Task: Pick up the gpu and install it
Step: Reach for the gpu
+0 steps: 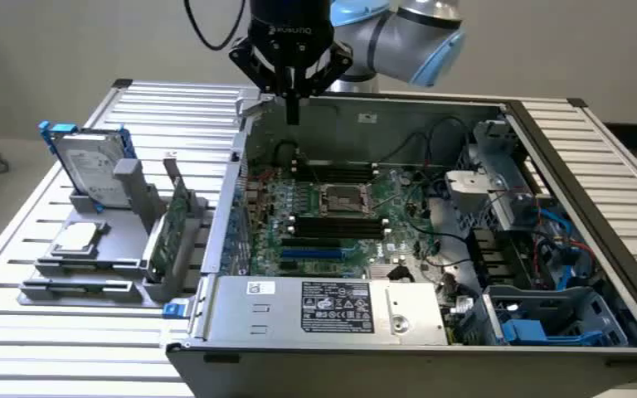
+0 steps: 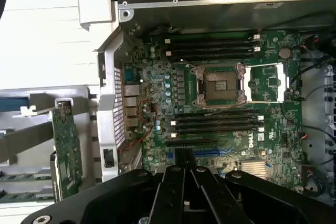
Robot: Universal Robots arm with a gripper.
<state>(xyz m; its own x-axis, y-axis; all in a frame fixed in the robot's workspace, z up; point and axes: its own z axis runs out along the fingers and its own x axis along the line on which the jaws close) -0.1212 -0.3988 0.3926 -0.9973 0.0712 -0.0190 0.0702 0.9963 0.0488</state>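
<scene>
The gpu [image 1: 168,238] stands on edge in a grey holder [image 1: 119,274] on the table, at the exterior view's left of the open computer case [image 1: 584,207]; its green board face shows. The wrist view has the gpu [image 2: 66,148] beside the case's metal wall. My gripper [image 1: 293,114] hangs above the case's far left corner, well apart from the gpu. Its black fingers [image 2: 176,182] are shut together with nothing between them, pointing down over the motherboard [image 2: 157,129].
A silver hard drive with blue rails [image 1: 84,164] and a small square processor chip [image 1: 79,238] sit in the same holder. Inside the case are the open CPU socket [image 1: 341,199], memory slots, cables and drive cages [image 1: 517,249]. A labelled power supply [image 1: 330,307] lies along the near edge.
</scene>
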